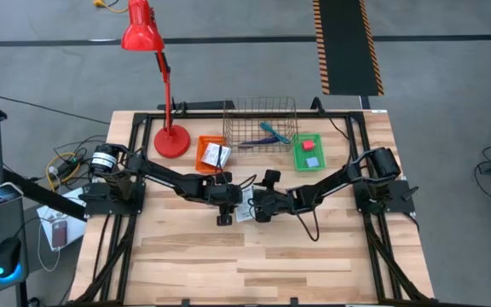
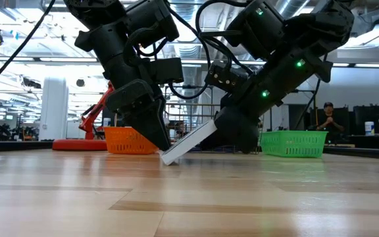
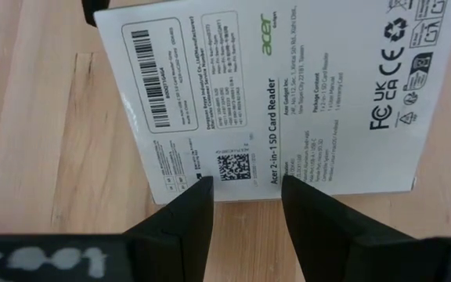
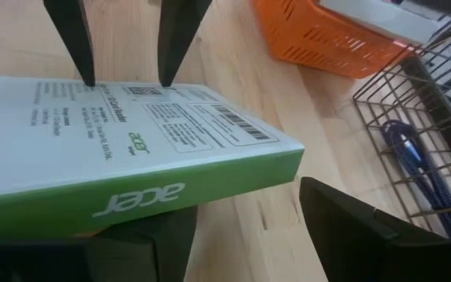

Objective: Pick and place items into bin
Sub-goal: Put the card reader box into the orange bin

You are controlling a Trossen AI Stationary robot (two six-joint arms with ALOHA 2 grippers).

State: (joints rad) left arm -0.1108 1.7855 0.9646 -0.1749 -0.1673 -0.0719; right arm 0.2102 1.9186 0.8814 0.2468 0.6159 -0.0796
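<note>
A flat white box [image 1: 245, 211] with dark print and a green "acer" side lies mid-table between both arms. In the low view the box [image 2: 189, 141] is tilted: its low edge [image 2: 166, 159] rests on the wood and its other end is raised toward the right arm. My left gripper [image 3: 245, 184] is open and comes down on the box's low end. My right gripper [image 4: 241, 211] is open at the raised green side. The blue cable and teal-handled tool [image 1: 271, 135] lie in the wire basket, and the red block [image 1: 311, 146] in the green bin. My left gripper touches the box's printed face near its low edge [image 3: 245, 168] with both open fingertips [image 4: 84, 74], coming from above and slanting down. That edge stays on the table. My right gripper has one finger [image 4: 139, 235] under the box's raised green side [image 4: 139, 200]. Its other finger [image 4: 351, 227] stands clear beside the box's corner. The box leans tilted on that finger.
A wire basket [image 1: 262, 111], an orange bin [image 1: 203, 158] with a white packet and a green bin [image 1: 301, 159] line the far side, with a red desk lamp [image 1: 170, 141] at the far left. Bare wood lies toward the near edge [image 1: 254, 264].
</note>
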